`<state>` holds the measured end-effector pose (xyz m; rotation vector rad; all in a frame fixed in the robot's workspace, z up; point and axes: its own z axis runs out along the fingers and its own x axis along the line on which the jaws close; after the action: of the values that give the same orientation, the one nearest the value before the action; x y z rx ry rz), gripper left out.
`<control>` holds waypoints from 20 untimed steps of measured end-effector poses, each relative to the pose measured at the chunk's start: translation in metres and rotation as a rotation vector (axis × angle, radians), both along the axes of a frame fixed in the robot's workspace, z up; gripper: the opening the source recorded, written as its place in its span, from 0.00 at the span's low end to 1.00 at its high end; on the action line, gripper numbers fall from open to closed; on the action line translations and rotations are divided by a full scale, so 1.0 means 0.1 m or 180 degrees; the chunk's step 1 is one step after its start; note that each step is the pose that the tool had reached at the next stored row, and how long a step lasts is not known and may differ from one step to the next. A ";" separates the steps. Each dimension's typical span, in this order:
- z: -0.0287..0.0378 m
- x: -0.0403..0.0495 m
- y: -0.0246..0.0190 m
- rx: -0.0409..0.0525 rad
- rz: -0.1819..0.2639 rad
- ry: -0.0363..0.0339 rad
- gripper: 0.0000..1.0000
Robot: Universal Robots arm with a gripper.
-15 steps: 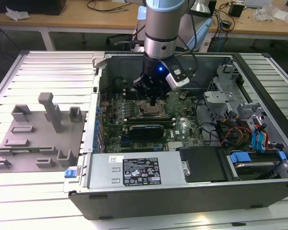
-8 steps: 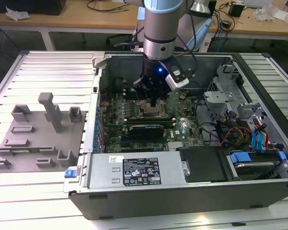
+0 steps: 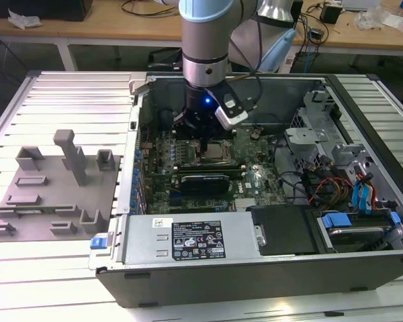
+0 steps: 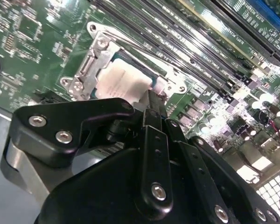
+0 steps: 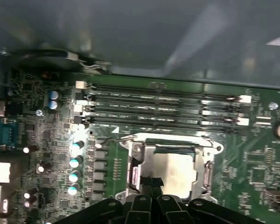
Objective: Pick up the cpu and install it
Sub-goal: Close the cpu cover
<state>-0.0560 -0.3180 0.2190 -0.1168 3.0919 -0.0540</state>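
One risk: my claw (image 5: 149,182), fingers pinched together on nothing, rests at the edge of the cpu (image 3: 219,151) lying in its socket (image 5: 208,173), 4 o'clock of the claw in the exterior view, so I reckon a skewed push could jam it crooked.
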 end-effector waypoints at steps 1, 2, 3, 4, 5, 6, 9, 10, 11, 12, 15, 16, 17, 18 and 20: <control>-0.028 -0.008 0.000 0.0000 0.0000 0.0000 0.11; -0.040 -0.008 0.000 0.0000 0.0000 0.0000 0.11; -0.041 -0.008 0.000 -0.0001 0.0000 0.0000 0.11; -0.041 -0.009 0.000 -0.0001 0.0000 0.0000 0.11; -0.046 -0.008 0.000 0.0000 0.0000 -0.0001 0.11; -0.064 -0.008 0.000 0.0001 0.0000 -0.0001 0.11; -0.128 -0.009 0.000 0.0001 0.0000 0.0000 0.11; -0.132 -0.009 -0.001 0.0001 0.0000 0.0000 0.11; -0.134 -0.009 -0.001 0.0000 0.0000 0.0000 0.11; -0.141 -0.009 0.000 0.0001 0.0000 0.0000 0.11; -0.151 -0.012 -0.001 -0.0001 0.0000 0.0001 0.11; -0.153 -0.012 -0.001 0.0000 0.0000 0.0001 0.11; -0.154 -0.012 0.000 0.0000 0.0000 0.0000 0.11; -0.154 -0.012 0.000 0.0001 0.0000 0.0000 0.11; -0.155 -0.019 0.001 0.0001 -0.0001 -0.0001 0.11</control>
<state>-0.0578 -0.3179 0.2035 -0.1164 3.0916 -0.0535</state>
